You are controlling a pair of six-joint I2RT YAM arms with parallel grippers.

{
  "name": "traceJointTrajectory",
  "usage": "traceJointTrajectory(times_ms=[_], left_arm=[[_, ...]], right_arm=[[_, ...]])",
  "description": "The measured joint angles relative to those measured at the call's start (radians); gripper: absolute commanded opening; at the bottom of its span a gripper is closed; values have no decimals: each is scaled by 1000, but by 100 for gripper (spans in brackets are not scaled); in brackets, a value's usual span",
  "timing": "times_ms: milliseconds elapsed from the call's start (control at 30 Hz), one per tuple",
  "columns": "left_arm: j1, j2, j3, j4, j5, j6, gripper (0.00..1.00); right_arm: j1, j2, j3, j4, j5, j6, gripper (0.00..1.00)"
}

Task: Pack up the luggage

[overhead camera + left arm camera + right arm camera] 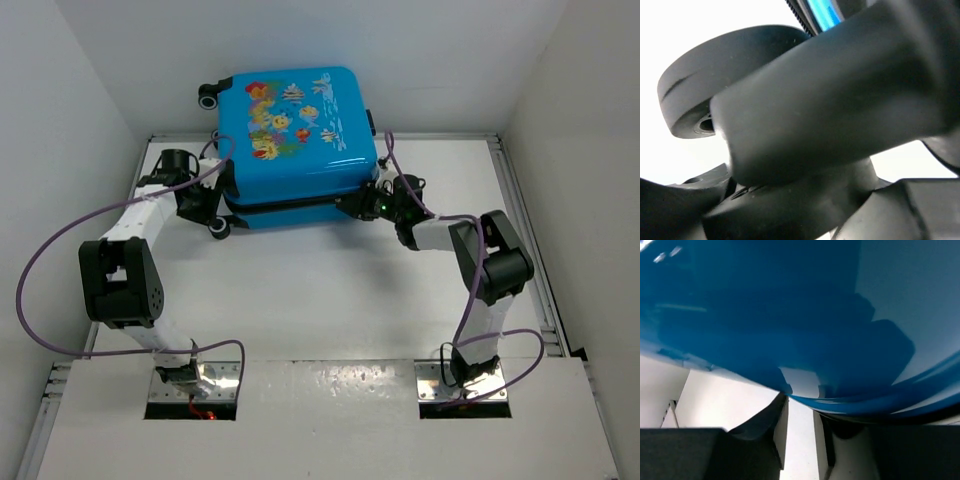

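White tabletop (320, 300) is bearing the closed bright-blue hard-shell suitcase with cartoon fish prints (290, 130), lying flat between the left gripper (205, 207) and the right gripper (383, 205), both touching its near corners, their jaws partly open. The glossy, rigid, bulky shell is looking slippery and is likely wanting holds at its seam rim.

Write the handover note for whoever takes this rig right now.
Left tool: at the near-left corner of the luggage, beside a wheel; jaws about half open; whether they are moving cannot be told.
Right tool: at the near-right corner by the seam, jaws slightly apart, holding nothing.
Luggage: flat at the far edge of the table.
Done: halves look brought together; contents hidden.
Left: confirm the seam is fully shut and zipped, which cannot be seen.
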Motion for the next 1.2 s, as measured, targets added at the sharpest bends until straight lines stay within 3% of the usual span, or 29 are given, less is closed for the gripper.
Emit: traceJointTrajectory(times_ms=[67, 133, 200, 467, 633, 800, 967, 1067, 1200], left_arm=[[1, 0, -2, -1, -5, -5, 0], [1, 0, -2, -2, -5, -5, 0], [1, 0, -2, -3, -6, -6, 0], [1, 1, -2, -3, -4, -6, 0], [1, 1, 0, -6, -4, -6, 0], [1, 1, 1, -6, -5, -8, 0], [0, 2, 1, -5, -8, -14, 0], [0, 3, 1, -2, -12, -18, 0], [0, 3, 1, 0, -14, -20, 0]], right_arm=[[-3, 6, 1, 5, -1, 0, 33], [-3, 5, 2, 9, -12, -2, 52], [-3, -1, 1, 14, -36, -11, 60], [11, -43, -55, 19, -45, -179, 67], [15, -40, -58, 45, -38, -230, 64], [15, -6, -35, 68, -61, -233, 55], [7, 21, -10, 76, -70, -224, 33], [6, 32, 0, 85, -68, -219, 28], [5, 37, 13, 90, -70, -196, 11]])
